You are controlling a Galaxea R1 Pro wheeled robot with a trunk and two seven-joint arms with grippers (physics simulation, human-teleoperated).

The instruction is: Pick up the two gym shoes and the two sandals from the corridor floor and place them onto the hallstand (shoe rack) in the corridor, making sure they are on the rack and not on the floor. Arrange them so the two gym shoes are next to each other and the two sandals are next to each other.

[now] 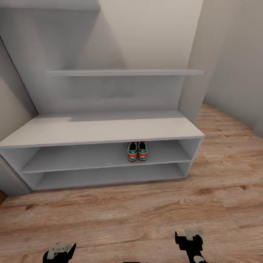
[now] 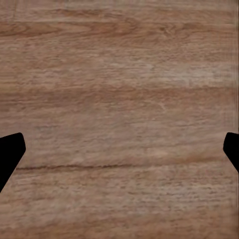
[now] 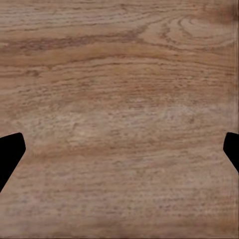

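The two gym shoes stand side by side, heels toward me, in the upper open compartment of the pale grey hallstand, right of its middle. The sandals are out of view. My left gripper hangs low at the head view's bottom left and my right gripper at the bottom right, both over the corridor floor well in front of the rack. In each wrist view the fingertips sit far apart with bare planks between them, so both are open and hold nothing.
The hallstand's flat top, lower compartment and upper shelf hold nothing. Walls close in behind the rack and on the right. Wood floor stretches past the rack's right end.
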